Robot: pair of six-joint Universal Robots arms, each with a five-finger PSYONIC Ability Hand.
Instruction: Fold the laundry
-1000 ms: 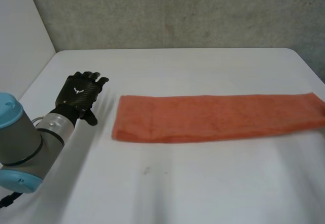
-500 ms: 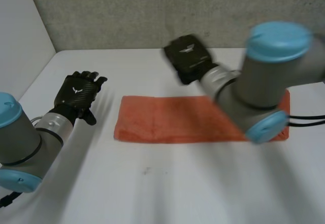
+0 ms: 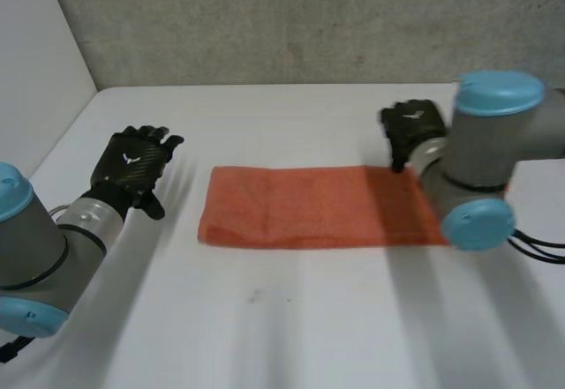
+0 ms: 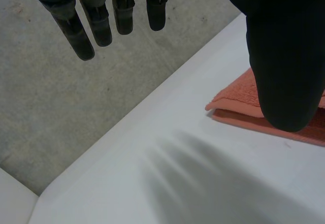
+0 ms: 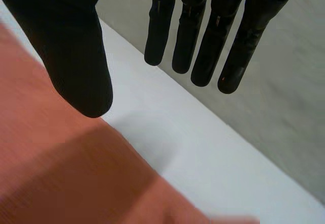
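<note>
you had the orange towel (image 3: 300,205) lying flat across the middle of the white table (image 3: 291,318) as a long narrow strip, and the layered edge at its corner in the left wrist view suggested it was already doubled lengthwise, so the fold left to make looked like the short one, end to end. your left hand (image 3: 132,164) hovered off the towel's left end, near it but not touching, its fingers (image 4: 76,28) straight and spread, the thumb apart from them and nothing between; that read as a waiting spot, close enough to pin or take the near corner when needed. your right hand (image 3: 410,129) sat at the towel's far edge toward its right end, with the right arm (image 3: 477,164) crossing over that end and hiding it from the head camera. its fingers (image 5: 203,41) were straight and apart from the thumb, reaching past the cloth's edge over bare table and holding nothing. i'd judge you placed it there to come down on the far right corner; whether it touched the cloth i couldn't tell
</note>
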